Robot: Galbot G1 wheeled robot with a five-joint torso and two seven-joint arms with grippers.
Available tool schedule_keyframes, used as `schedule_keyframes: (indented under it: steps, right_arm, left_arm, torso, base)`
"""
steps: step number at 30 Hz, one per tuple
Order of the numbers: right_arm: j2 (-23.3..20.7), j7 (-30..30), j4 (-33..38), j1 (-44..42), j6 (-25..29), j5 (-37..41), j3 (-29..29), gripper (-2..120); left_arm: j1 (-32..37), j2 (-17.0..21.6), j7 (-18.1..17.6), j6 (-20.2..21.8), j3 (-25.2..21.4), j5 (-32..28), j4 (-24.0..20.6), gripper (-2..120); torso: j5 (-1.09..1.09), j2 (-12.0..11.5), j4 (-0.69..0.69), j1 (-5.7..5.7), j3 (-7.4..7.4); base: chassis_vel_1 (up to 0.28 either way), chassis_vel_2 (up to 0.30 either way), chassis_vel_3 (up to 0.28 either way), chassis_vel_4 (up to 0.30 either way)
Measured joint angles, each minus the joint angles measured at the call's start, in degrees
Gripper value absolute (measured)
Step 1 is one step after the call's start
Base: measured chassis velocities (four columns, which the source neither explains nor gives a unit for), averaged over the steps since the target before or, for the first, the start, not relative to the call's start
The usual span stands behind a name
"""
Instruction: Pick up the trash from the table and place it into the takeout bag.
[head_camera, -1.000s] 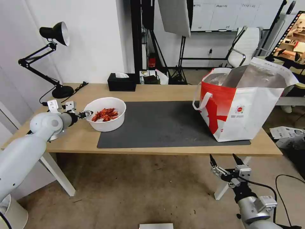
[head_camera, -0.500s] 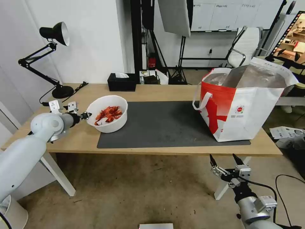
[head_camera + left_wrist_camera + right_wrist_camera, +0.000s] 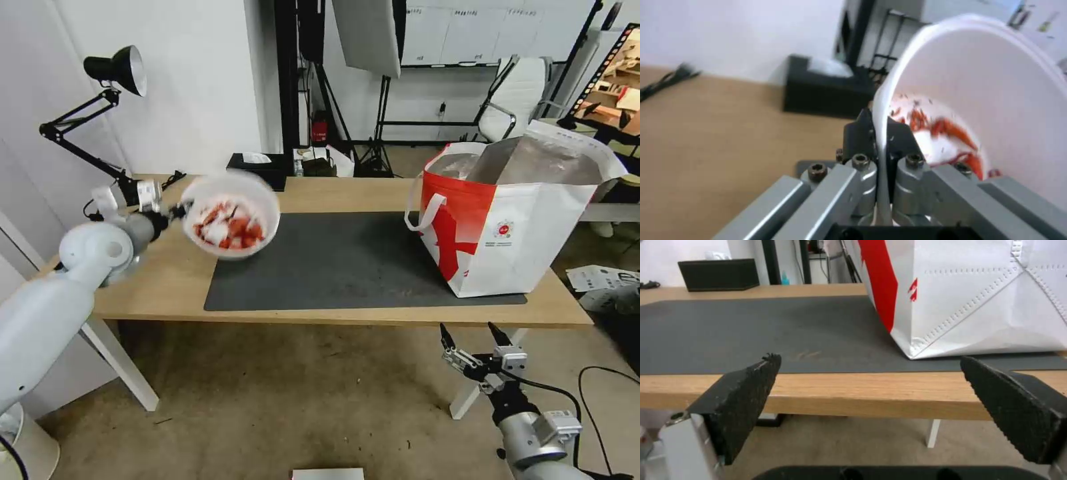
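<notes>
White bowl (image 3: 231, 215) of shells clamped by rim in left gripper (image 3: 179, 211), off table (image 3: 333, 193) — not yet in bag (image 3: 513, 213); right gripper (image 3: 475, 341) open, idle.

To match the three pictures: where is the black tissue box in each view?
Head view: black tissue box at the table's far edge, behind the white bowl held by the left gripper.
Left wrist view: beyond the bowl's rim.
Right wrist view: far across the grey mat, at.
Shared landmark: the table.
</notes>
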Motion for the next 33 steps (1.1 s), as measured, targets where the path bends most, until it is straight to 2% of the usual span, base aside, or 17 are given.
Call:
schedule_keyframes:
  steps: [3,8,16,19,20,23,24,27,28,32,33]
  right_arm:
    - [0.00,0.00,0.00,0.00,0.00,0.00,0.00,100]
    - [0.00,0.00,0.00,0.00,0.00,0.00,0.00,100]
    - [0.00,0.00,0.00,0.00,0.00,0.00,0.00,100]
    - [0.00,0.00,0.00,0.00,0.00,0.00,0.00,100]
    - [0.00,0.00,0.00,0.00,0.00,0.00,0.00,100]
    - [0.00,0.00,0.00,0.00,0.00,0.00,0.00,100]
    - [0.00,0.00,0.00,0.00,0.00,0.00,0.00,100]
    - [0.00,0.02,0.01,0.00,0.00,0.00,0.00,100]
    - [0.00,0.02,0.01,0.00,0.00,0.00,0.00,100]
    - [0.00,0.01,0.01,0.00,0.00,0.00,0.00,100]
    - [0.00,0.01,0.01,0.00,0.00,0.00,0.00,100]
  left_arm:
    - [-2.76,-0.83,-0.39,-0.28,2.50,0.42,-2.06,0]
    - [-6.35,-2.05,-1.45,-0.44,5.27,0.07,-2.02,0]
    - [-11.24,-4.07,-2.14,-0.09,9.72,-1.52,-0.53,0]
    - [-15.33,-7.11,-3.07,0.22,13.57,-2.90,1.32,0]
    - [-15.33,-7.11,-3.07,0.22,13.57,-2.90,1.32,0]
    - [-22.88,-12.85,-4.52,0.49,18.69,-4.69,5.50,0]
    - [-22.88,-12.85,-4.52,0.49,18.69,-4.69,5.50,0]
    - [-31.79,-21.25,-5.50,0.67,22.62,-6.82,11.83,0]
    - [-31.79,-21.25,-5.50,0.67,22.62,-6.82,11.83,0]
    - [-38.84,-31.36,-5.79,0.78,25.69,-7.10,20.77,0]
    - [-38.84,-31.36,-5.79,0.78,25.69,-7.10,20.77,0]
  torso:
    - [-0.01,0.00,0.01,0.00,0.00]
    - [0.00,0.00,0.00,0.00,0.00]
    - [-0.01,0.00,0.02,0.00,0.00]
    - [-0.01,0.00,0.03,0.00,0.00]
    - [-0.01,0.00,0.03,0.00,0.00]
    - [-0.01,-0.01,0.01,0.00,0.01]
    - [-0.01,-0.01,0.01,0.00,0.01]
    - [0.04,0.00,-0.04,0.00,0.00]
    - [0.04,0.00,-0.04,0.00,0.00]
    - [0.02,-0.01,0.00,0.01,0.00]
    - [0.02,-0.01,0.00,0.01,0.00]
  base:
    - [0.000,0.000,0.000,0.000]
    - [0.000,0.000,0.000,0.000]
    - [0.000,0.000,0.000,0.000]
    - [0.000,0.000,0.000,0.000]
    - [0.000,0.000,0.000,0.000]
    - [0.000,0.000,0.000,0.000]
    - [0.000,0.000,0.000,0.000]
    - [0.000,0.000,0.000,0.000]
    - [0.000,0.000,0.000,0.000]
    - [0.000,0.000,0.000,0.000]
    - [0.000,0.000,0.000,0.000]
